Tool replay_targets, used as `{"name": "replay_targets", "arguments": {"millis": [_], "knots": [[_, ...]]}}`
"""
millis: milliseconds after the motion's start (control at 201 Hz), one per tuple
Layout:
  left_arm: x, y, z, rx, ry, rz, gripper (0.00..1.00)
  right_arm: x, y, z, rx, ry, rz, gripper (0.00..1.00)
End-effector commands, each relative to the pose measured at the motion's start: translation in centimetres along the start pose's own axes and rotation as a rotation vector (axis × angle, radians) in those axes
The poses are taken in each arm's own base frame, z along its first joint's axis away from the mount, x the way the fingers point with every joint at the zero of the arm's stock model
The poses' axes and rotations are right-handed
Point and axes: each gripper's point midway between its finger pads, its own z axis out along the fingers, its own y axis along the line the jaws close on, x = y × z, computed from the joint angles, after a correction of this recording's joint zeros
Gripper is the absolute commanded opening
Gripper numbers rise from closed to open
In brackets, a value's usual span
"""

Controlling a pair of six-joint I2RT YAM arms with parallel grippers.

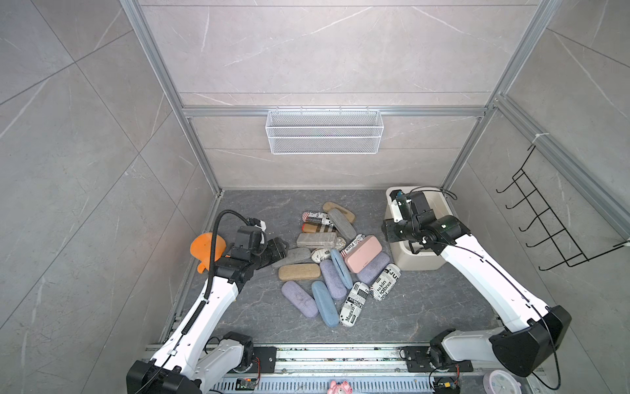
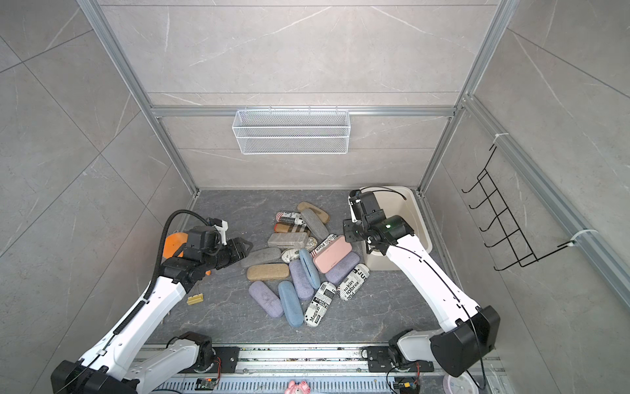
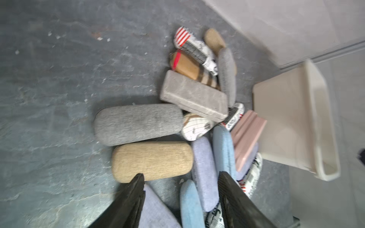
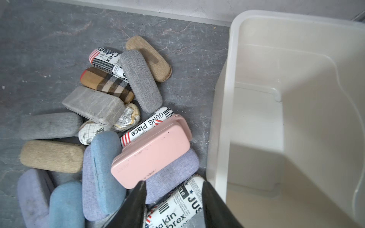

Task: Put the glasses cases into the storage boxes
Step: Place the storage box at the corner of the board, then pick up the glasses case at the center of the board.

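Several glasses cases (image 1: 327,262) lie piled mid-floor in grey, tan, lilac, blue, pink, plaid and newspaper print. My left gripper (image 2: 244,248) hangs open and empty at the pile's left edge, next to a grey case (image 3: 138,124) and a tan case (image 3: 152,160). The cream-white storage box (image 1: 416,261) stands at the right and shows an empty inside (image 4: 296,138). My right gripper (image 4: 173,185) is open and empty beside the box's left rim, above a newspaper-print case (image 4: 177,207) and the pink case (image 4: 152,156). In both top views its fingers show at the gripper's left end.
An orange plush toy (image 1: 201,249) lies behind my left arm. A white wire mesh basket (image 1: 324,131) hangs on the back wall, and a black wire rack (image 1: 545,221) on the right wall. A small yellow piece (image 2: 195,299) lies on the floor near my left arm.
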Motion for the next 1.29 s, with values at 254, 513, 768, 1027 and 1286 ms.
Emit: {"name": "replay_targets", "arguments": {"millis": [254, 513, 768, 1027, 1286], "knots": [[7.8, 2.4, 2.0, -0.202, 0.220, -0.015, 0.60, 1.5, 1.7, -0.3, -0.104, -0.032, 0.011, 0.65], [13.9, 1.7, 1.9, -0.272, 0.194, -0.202, 0.76, 2.8, 2.5, 0.1, -0.129, -0.025, -0.016, 0.82], [16.8, 0.5, 3.2, -0.346, 0.222, -0.283, 0.84, 3.0, 2.7, 0.1, -0.136, -0.030, -0.022, 1.00], [17.9, 1.4, 4.5, -0.407, 0.225, -0.291, 0.85, 3.2, 2.6, 0.0, -0.132, -0.026, -0.022, 1.00], [19.0, 2.4, 6.6, -0.414, 0.260, -0.223, 0.73, 3.2, 2.9, 0.0, -0.140, -0.016, -0.022, 0.99]]}}
